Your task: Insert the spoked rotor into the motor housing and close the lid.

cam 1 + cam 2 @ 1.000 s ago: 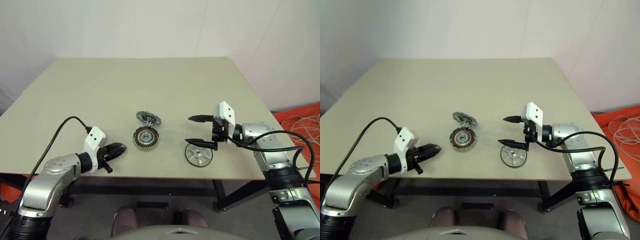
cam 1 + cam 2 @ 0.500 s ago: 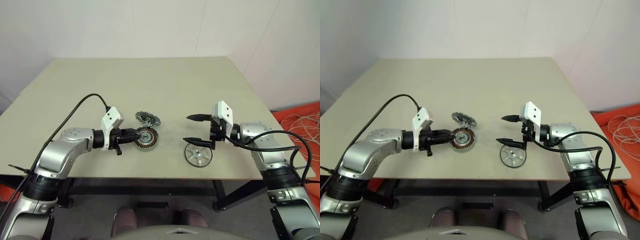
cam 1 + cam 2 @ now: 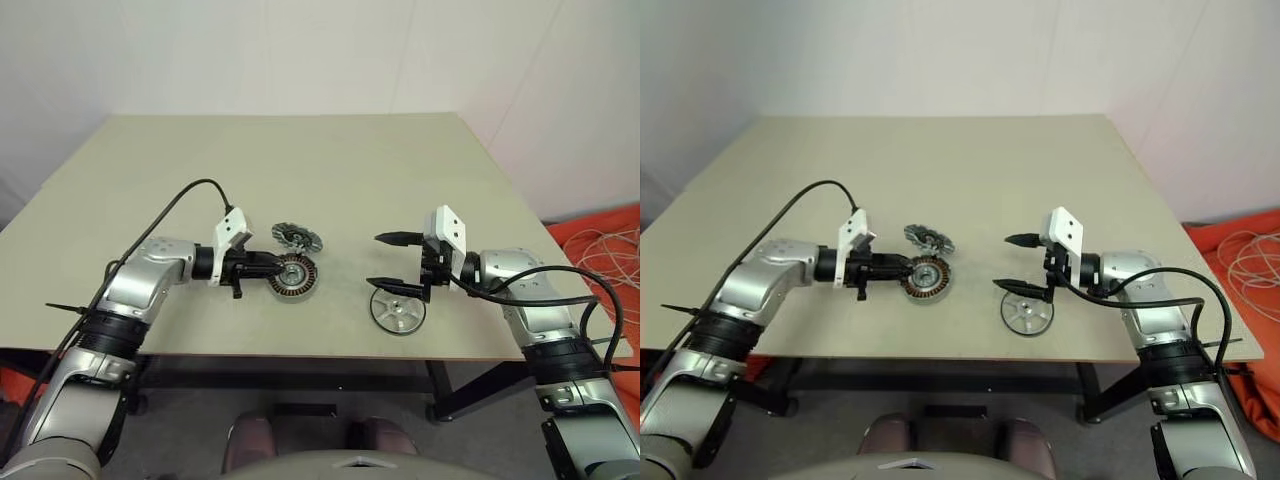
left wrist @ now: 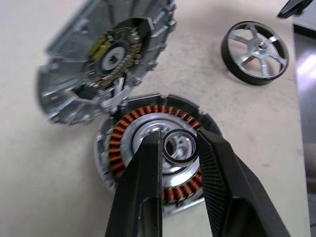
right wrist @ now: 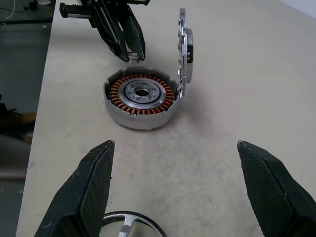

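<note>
My left gripper [image 4: 178, 148] pinches a small ring [image 4: 178, 148] over the housing [image 3: 292, 276]; my right gripper [image 3: 392, 260] gapes wide above the rotor [image 3: 397, 311].

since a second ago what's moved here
The left gripper, shut on a small ring, swung from the table's near edge in over the housing. The right gripper stayed open above the rotor; housing, rotor and raised lid kept their places.

The left gripper [image 4: 178, 148] pinches a small thin ring [image 4: 178, 147] over the motor housing [image 4: 148, 123] — lid [image 4: 98, 59] propped open, spoked rotor [image 4: 255, 46] well apart.
</note>
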